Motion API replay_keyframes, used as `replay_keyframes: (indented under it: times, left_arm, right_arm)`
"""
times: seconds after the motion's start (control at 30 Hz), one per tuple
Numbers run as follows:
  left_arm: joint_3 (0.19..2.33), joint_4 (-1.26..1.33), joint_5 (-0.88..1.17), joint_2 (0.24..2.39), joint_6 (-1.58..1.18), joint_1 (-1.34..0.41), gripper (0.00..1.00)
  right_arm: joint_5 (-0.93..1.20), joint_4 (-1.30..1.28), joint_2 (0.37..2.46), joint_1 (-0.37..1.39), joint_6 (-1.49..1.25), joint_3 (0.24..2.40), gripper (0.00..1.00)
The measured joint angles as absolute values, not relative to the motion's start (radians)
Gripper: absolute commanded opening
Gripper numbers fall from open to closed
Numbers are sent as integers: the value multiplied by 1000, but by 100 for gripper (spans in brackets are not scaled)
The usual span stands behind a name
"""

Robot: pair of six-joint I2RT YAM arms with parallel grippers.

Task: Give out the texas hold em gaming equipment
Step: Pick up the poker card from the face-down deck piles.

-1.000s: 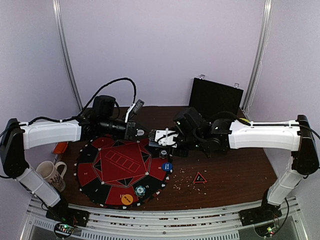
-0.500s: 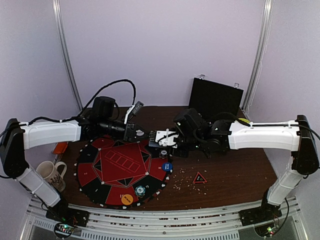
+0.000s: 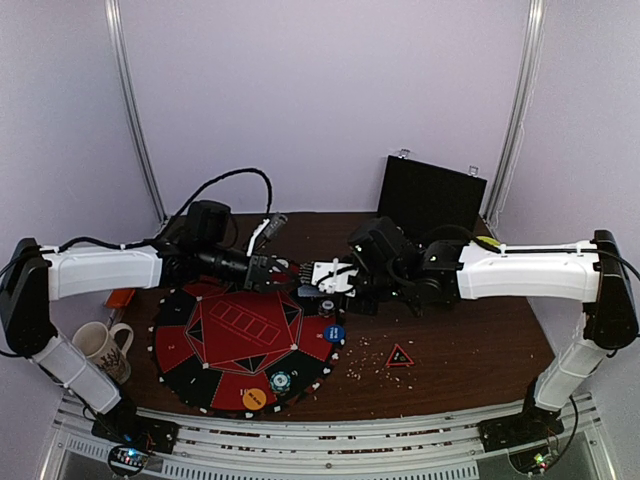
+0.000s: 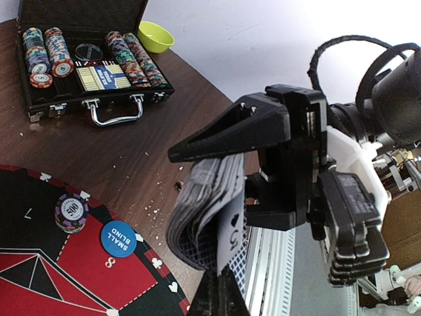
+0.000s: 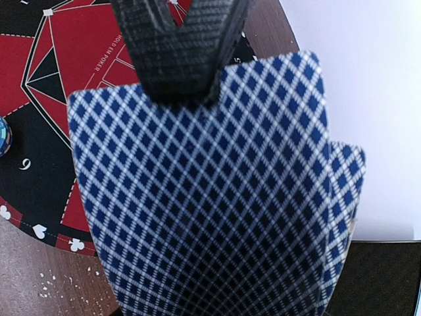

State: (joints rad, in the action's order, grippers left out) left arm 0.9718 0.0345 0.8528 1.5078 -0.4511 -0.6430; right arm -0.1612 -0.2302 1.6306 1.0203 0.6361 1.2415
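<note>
Blue-backed card deck (image 4: 197,220) hangs clamped in the right tool (image 3: 328,276) over the rim of the red-and-black mat (image 3: 240,335); the clenched left tool (image 4: 217,293) pinches its front card (image 4: 231,237); bare desk (image 4: 99,148) beyond.

Bowed card deck (image 4: 196,214) in right tool (image 4: 210,187), its front card (image 4: 231,240) in pinch of left tool (image 4: 217,291).
</note>
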Motion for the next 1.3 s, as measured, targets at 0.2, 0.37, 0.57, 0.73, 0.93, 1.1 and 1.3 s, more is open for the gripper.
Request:
replay_keyframes:
  times: [0.2, 0.37, 0.57, 0.73, 0.93, 1.1, 1.3]
  left_arm:
    - [962, 36, 860, 1483, -458, -633, 0]
    - [960, 36, 861, 1481, -458, -625, 0]
    - [921, 80, 859, 1452, -496, -603, 0]
    - [846, 175, 862, 1398, -565, -567, 0]
    - [804, 274, 904, 1378, -636, -542, 0]
    - [756, 297, 923, 1303, -672, -456, 0]
    - [756, 273, 929, 1250, -658, -404, 0]
  right_arm:
    - [-168, -227, 1623, 1014, 636, 1225, 49]
    - [-171, -227, 1616, 1009, 636, 1223, 49]
    - [-171, -224, 1605, 1006, 635, 1218, 49]
    - [-171, -214, 1600, 998, 632, 1209, 49]
    - [-171, -206, 1597, 991, 632, 1208, 49]
    - [-171, -198, 1597, 981, 627, 1198, 48]
    - [-171, -192, 1597, 976, 624, 1193, 49]
